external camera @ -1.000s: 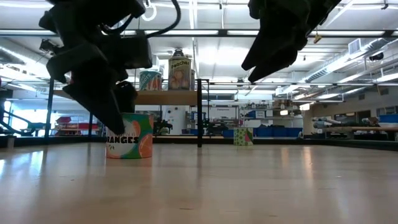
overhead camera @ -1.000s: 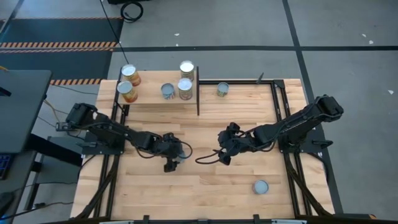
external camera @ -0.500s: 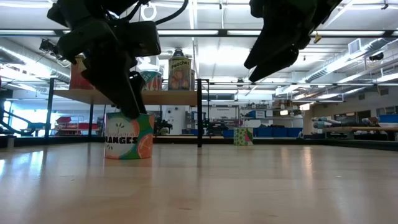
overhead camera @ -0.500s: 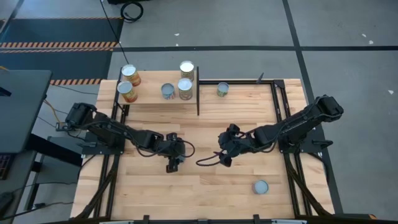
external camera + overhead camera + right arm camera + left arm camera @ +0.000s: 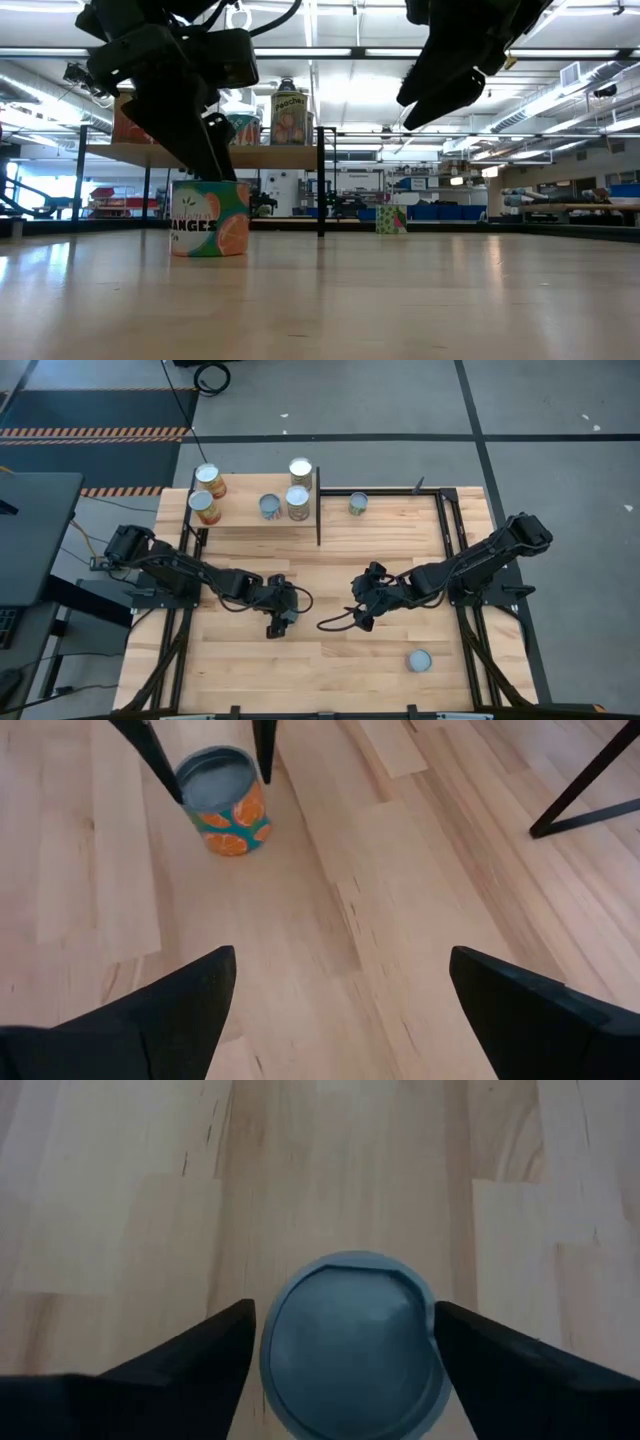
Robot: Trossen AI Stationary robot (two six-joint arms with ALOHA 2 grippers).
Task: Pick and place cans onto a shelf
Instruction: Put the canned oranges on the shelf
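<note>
Over mid-table, your left gripper (image 5: 345, 1342) straddles the teal orange-print can (image 5: 350, 1345), jaws apart, not clamping. Your right gripper (image 5: 340, 990) hovers nearby, jaws wide.

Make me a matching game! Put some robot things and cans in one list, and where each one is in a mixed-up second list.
Things:
1. teal tin can with orange slices
2. pale silver-topped can
3. left hand
4. right hand

Places:
A. empty, hanging above bare table
B. between the left hand's fingers
C. alone on the table near the right arm
D. around the orange-slice can

Pairs: 1-B, 2-C, 3-D, 4-A
</note>
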